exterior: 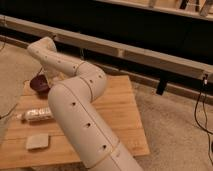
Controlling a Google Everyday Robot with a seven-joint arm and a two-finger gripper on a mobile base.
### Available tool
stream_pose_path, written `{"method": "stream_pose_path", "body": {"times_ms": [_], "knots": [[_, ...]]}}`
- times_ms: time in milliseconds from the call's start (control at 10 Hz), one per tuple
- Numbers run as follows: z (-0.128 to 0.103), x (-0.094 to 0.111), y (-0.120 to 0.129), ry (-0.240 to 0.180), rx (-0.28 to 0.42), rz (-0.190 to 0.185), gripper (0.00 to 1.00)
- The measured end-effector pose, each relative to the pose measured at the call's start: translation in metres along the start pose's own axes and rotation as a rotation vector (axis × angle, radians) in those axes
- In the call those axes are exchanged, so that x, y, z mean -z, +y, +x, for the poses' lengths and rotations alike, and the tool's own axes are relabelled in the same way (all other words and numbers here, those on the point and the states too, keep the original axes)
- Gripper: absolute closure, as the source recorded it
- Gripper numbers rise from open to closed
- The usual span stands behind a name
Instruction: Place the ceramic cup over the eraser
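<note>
My white arm (80, 107) rises from the bottom middle, bends over the wooden table (120, 117) and reaches to the far left, with its far bend (43, 50) above the table's back left corner. My gripper is hidden behind the arm's links, somewhere near the dark maroon bowl (38, 83). The white ceramic cup is out of view. A small pale flat block (38, 141), possibly the eraser, lies at the front left of the table.
A clear plastic bottle (37, 115) lies on its side at the table's left, between the bowl and the pale block. A long rail (150, 57) runs behind the table. Cables (202, 107) hang at the right over the carpet.
</note>
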Motion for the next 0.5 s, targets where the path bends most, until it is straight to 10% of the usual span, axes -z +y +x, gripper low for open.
{"method": "stream_pose_path", "body": {"times_ms": [500], "knots": [[0.0049, -0.0069, -0.0103, 0.012, -0.008, 0.006, 0.22]]}}
